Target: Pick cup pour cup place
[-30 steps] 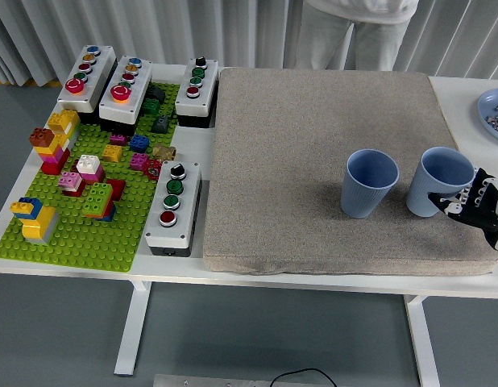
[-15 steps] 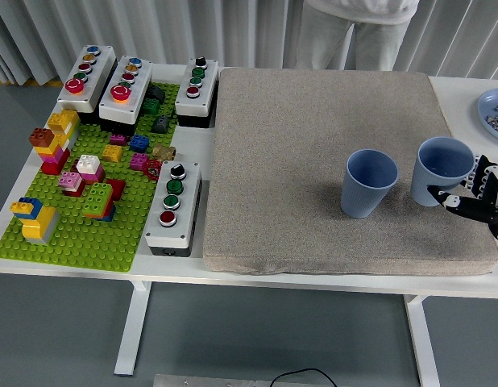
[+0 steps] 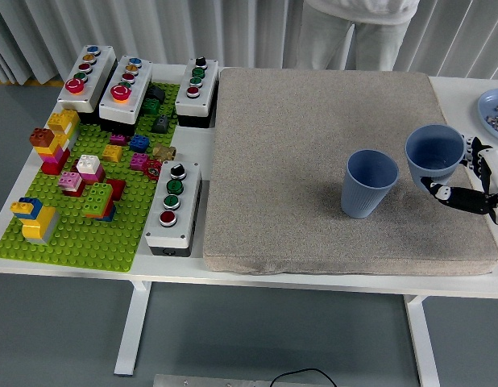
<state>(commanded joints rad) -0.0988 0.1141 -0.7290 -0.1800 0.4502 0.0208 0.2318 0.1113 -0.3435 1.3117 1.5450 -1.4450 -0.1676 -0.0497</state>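
Note:
Two blue ribbed cups are on the right part of the grey mat (image 3: 313,161). One cup (image 3: 369,183) stands upright on the mat. My right hand (image 3: 466,181) comes in from the right edge and is shut on the other cup (image 3: 434,157), holding it lifted above the mat and tilted slightly toward the standing cup. The inside of the held cup shows only blue. My left hand is out of view.
A green brick baseplate (image 3: 72,234) with several coloured bricks lies at the left. Several button boxes stand along its back, and one (image 3: 172,207) beside the mat's left edge. A blue plate (image 3: 495,109) sits at the far right. A person (image 3: 358,32) stands behind the table.
My right hand has lifted the right cup off the mat, moved it up and slightly left toward the standing cup, and begun to tilt it.

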